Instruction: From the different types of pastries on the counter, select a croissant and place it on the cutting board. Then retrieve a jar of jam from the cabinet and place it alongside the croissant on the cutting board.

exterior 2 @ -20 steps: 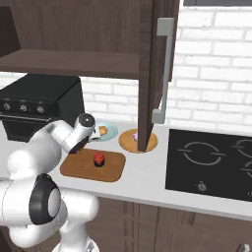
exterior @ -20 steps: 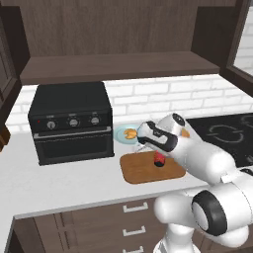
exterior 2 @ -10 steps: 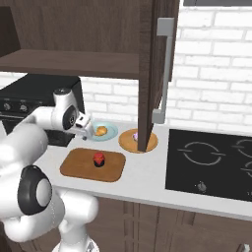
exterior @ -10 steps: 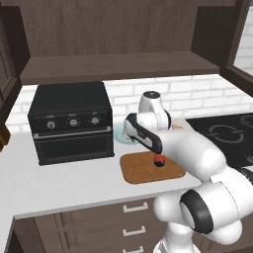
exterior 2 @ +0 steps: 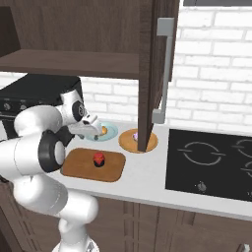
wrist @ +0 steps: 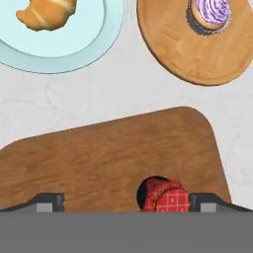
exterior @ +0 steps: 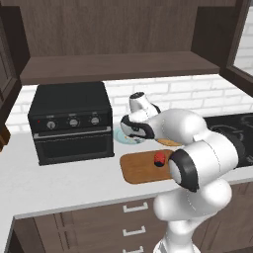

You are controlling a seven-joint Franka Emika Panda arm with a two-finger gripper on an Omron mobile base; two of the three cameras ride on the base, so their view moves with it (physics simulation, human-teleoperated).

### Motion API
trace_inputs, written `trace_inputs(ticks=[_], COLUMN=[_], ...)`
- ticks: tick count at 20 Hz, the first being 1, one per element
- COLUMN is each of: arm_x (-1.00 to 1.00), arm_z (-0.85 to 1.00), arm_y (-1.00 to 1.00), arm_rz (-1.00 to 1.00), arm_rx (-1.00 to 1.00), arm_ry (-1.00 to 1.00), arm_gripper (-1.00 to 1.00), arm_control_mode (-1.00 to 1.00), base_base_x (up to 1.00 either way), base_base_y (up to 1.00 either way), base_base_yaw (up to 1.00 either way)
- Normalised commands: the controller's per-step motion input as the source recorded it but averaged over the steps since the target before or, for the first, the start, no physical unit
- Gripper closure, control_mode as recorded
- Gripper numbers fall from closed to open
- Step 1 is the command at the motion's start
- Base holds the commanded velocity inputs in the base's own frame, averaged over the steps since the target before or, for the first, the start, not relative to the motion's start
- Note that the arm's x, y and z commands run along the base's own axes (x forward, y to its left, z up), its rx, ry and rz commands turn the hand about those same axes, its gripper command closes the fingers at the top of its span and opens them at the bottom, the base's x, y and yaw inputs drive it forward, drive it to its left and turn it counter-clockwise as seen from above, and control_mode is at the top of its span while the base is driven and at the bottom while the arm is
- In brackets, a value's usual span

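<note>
The red jar of jam (wrist: 163, 195) stands on the brown cutting board (wrist: 113, 153), near its right end, also seen as jar (exterior 2: 99, 158) on board (exterior 2: 78, 167) and jar (exterior: 159, 158) on board (exterior: 141, 170). The golden croissant (wrist: 47, 12) lies on a light blue plate (wrist: 94, 47) behind the board; croissant (exterior 2: 103, 130). My gripper (wrist: 128, 203) is open, fingers wide apart and holding nothing, raised above the board; gripper (exterior 2: 90, 130), gripper (exterior: 132, 132). A purple-frosted pastry (wrist: 212, 10) sits on a round wooden plate (wrist: 188, 54).
A black toaster oven (exterior: 71, 123) stands left of the board. The cabinet's open door (exterior 2: 152, 74) hangs over the round wooden plate (exterior 2: 147, 144). Its dark shelf (exterior: 118, 66) runs overhead. A black cooktop (exterior 2: 211, 157) lies to the right on the white counter (exterior 2: 142, 177).
The hand has moved above the jar, leaving it on the board.
</note>
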Motion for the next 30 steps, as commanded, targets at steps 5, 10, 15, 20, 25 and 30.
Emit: trace_inputs(ticks=[5,10,15,20,25,30], arm_x=[0.34,0.14,0.47,0.93,0.90,0.64], arm_z=[0.21,0.01,-0.27,-0.02,-0.07,-0.32], arm_y=[-0.37,-0.17,0.24,0.08,0.01,0.01], arm_rz=[0.00,0.00,0.00,0.00,0.00,0.03], arm_rx=[0.40,0.12,0.00,-0.02,-0.01,-0.01], arm_ry=[0.01,0.00,0.00,0.00,0.00,0.00], arm_gripper=[-1.00,-1.00,-1.00,-1.00,-1.00,-1.00], arm_control_mode=[-1.00,-1.00,-1.00,-1.00,-1.00,-1.00], base_base_x=[0.00,0.00,0.00,0.00,0.00,0.00], base_base_y=[0.00,0.00,0.00,0.00,0.00,0.00], base_base_yaw=[0.00,0.00,0.00,0.00,0.00,0.00])
